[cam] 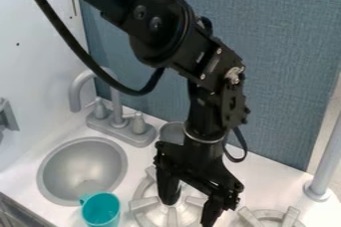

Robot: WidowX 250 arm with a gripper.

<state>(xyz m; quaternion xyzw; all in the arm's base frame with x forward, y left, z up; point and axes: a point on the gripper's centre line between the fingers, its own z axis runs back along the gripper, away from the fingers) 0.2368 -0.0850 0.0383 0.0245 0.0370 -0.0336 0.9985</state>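
My gripper point(190, 207) hangs over the left stove burner point(152, 205), its two fingers spread apart and the burner showing between them. To its left, at the counter's front edge beside the sink, stands a teal cup point(101, 211) with a handle on its left side. Behind the gripper, near the back wall, a grey metal-looking round container point(172, 132) is partly hidden by the arm.
A grey sink basin point(83, 171) lies at the left, with a grey faucet point(117, 121) and two knobs behind it. At the lower right are a second burner point(269, 217) and an upright grey post point(326, 159). A blue-grey panel point(286, 71) closes off the back.
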